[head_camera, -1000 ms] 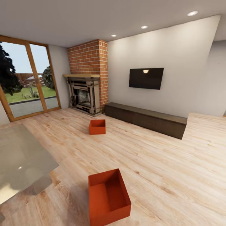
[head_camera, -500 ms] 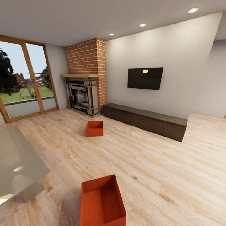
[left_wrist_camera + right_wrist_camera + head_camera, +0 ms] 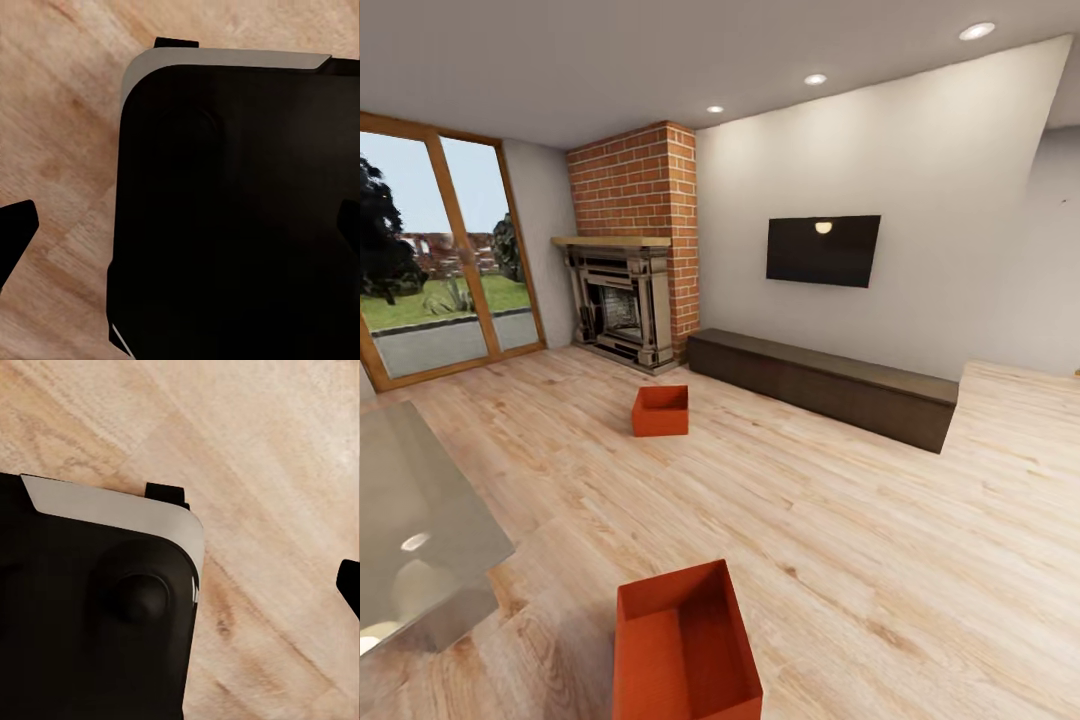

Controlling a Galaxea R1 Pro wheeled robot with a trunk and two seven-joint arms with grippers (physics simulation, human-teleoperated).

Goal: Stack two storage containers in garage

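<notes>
I stand in the living room (image 3: pixel 880 500) on light wood-plank flooring, and the nearer of the two storage containers (image 3: pixel 682 650) sits on the planks just ahead of me and a little to my left, open side up, its near end cut off by the lower edge of my head view. The farther container (image 3: pixel 661 410) rests on the same planks well beyond it, just short of the red-brick fireplace (image 3: pixel 632 250) and clear of the near corner of the long dark low cabinet (image 3: pixel 830 385), which runs along the wall under the black wall screen (image 3: pixel 823 250). Between the two tubs the planks lie open, and more open flooring spreads away to my right. On my left the corner of a glossy grey surface (image 3: pixel 410 520) juts in, its edge near the closer tub but apart from it. From each wrist I look down past a dark rounded body of my base at wood planks; my left hand (image 3: pixel 180 225) shows a dark fingertip at either margin, so it is spread wide, while my right hand (image 3: pixel 349 585) shows a single tip, so I cannot tell its state
</notes>
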